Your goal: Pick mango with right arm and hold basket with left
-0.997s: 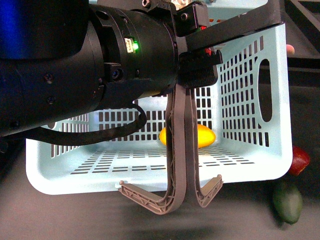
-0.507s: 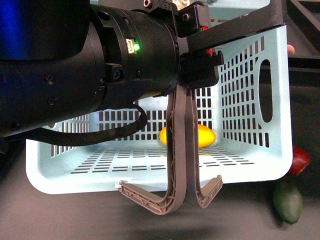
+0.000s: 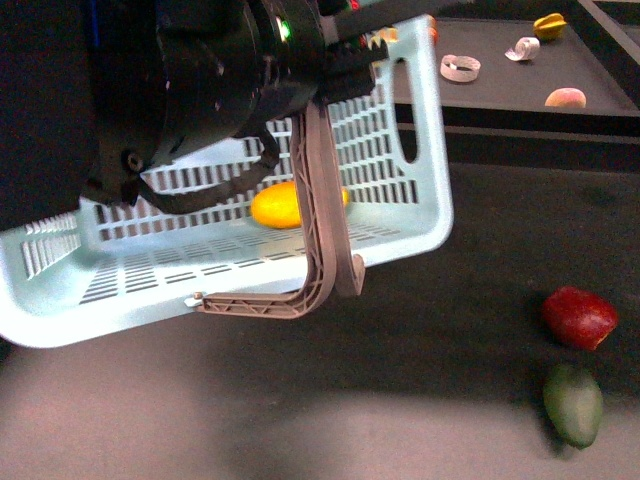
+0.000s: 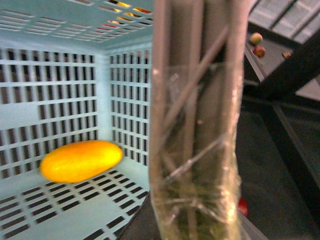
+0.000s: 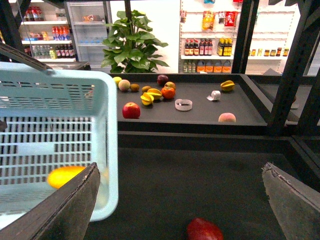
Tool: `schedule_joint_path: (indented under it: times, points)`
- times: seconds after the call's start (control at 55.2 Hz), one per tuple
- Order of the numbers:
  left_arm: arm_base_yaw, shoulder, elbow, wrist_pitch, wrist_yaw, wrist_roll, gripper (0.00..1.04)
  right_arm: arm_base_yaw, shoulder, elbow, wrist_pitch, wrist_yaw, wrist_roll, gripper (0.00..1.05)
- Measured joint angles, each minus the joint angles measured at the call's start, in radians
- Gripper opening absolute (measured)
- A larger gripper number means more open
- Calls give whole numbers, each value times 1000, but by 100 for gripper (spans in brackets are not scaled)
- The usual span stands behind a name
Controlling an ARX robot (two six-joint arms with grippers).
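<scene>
The pale aqua basket (image 3: pixel 410 215) hangs tilted above the dark table, its floor sloping down to the left. My left gripper (image 3: pixel 338 72) is shut on the two brown handles (image 3: pixel 322 210), pressed together at the top. The yellow-orange mango (image 3: pixel 288 205) lies on the basket floor against the far wall; it also shows in the left wrist view (image 4: pixel 81 160) beside the handles (image 4: pixel 197 125). My right gripper (image 5: pixel 180 200) is open and empty, out in the air to the right of the basket (image 5: pixel 106 150), with the mango (image 5: pixel 65 176) showing through the basket's open side.
A dark red fruit (image 3: pixel 580 318) and a dark green fruit (image 3: pixel 573 403) lie on the table to the right of the basket. The red one (image 5: pixel 204 230) lies below my open right jaws. A raised shelf (image 5: pixel 200 112) behind carries several fruits and a tape roll.
The left arm has swung the basket to the left, tilting it, with the mango still inside. The red and green fruits have not moved.
</scene>
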Motion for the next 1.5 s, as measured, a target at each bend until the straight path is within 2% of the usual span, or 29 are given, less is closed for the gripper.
schedule_joint_path:
  times: [0.163,0.217,0.471,0.707,0.834,1.16,1.504]
  points:
    - [54,20,68,-102,-91,-215,6,0,0,0,0,0,0,97]
    - [90,37,88,-137,-122,-336,6,0,0,0,0,0,0,97]
    - [260,97,121,-179,-145,-720,6,0,0,0,0,0,0,97]
    - [443,158,164,-268,-146,-871,6,0,0,0,0,0,0,97]
    - [511,227,167,-236,-149,-930,6,0,0,0,0,0,0,97]
    - [539,251,167,-259,-39,-1079,6,0,0,0,0,0,0,97]
    - [521,293,188,-218,48,-1020,6,0,0,0,0,0,0,97]
